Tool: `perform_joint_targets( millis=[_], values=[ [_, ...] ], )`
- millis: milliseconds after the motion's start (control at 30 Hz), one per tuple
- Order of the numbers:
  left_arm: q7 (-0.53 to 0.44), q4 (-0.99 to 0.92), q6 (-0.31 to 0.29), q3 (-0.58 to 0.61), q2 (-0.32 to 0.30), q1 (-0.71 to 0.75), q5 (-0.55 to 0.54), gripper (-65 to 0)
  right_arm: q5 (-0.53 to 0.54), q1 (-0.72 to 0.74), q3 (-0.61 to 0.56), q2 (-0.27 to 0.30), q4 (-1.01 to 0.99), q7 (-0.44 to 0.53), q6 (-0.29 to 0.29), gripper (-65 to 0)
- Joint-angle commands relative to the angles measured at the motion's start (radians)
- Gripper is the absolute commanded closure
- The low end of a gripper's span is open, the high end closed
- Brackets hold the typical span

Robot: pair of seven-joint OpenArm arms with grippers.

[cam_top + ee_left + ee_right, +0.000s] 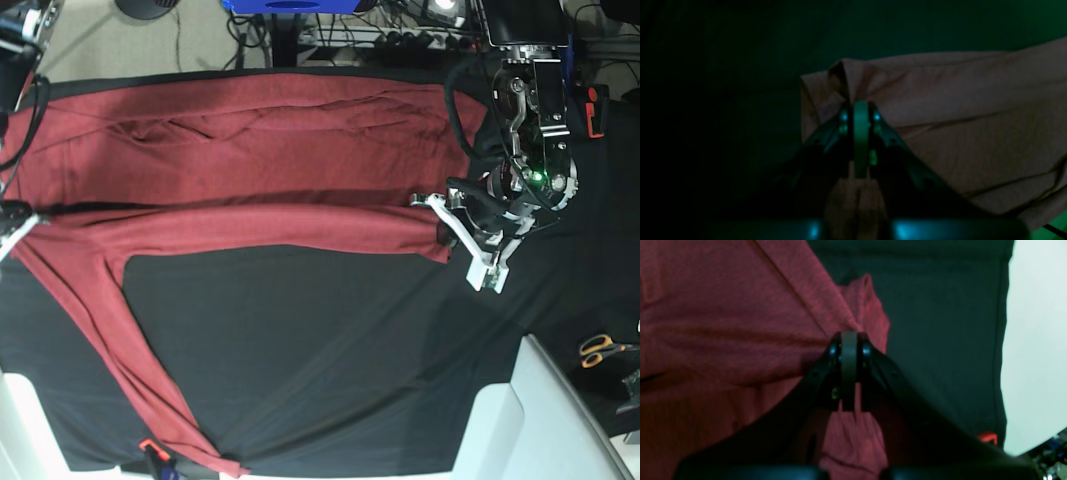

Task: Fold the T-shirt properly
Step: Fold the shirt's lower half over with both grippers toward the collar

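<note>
Grippers pinch first — the left gripper (861, 110) and right gripper (849, 340) each clench an edge of the soft dark red long-sleeved T-shirt (260, 170). It lies spread on the black cloth table (320, 360) — probably held so one side can fold over.

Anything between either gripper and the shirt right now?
Nothing visible. Both jaws are shut on the T-shirt itself: the left gripper pinches a bunched fold at one edge, and the right gripper pinches the fabric at the opposite edge. Around both there is only the black cloth, with a pair of scissors farther off to the side.
</note>
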Motion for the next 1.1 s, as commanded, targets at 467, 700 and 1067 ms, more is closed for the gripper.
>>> perform_joint_targets(
  millis=[467,700,1067],
  values=[
    [-0.015,0.110,-0.004,-0.003,-0.037,0.101,-0.007,0.0,0.000,-0.063,0.006,-0.001,0.045,-0.007,-0.005,-0.2],
    [-0.015,0.158,-0.004,-0.003,-0.043,0.159,-0.007,0.0,0.000,-0.084,0.006,-0.013,0.045,-0.016,-0.005,-0.2],
    [-0.016,0.162,-0.004,-0.003,-0.046,0.206,-0.007,0.0,-0.001,-0.115,0.006,-0.028,0.065,-0.016,-0.010,-0.2]
  ],
)
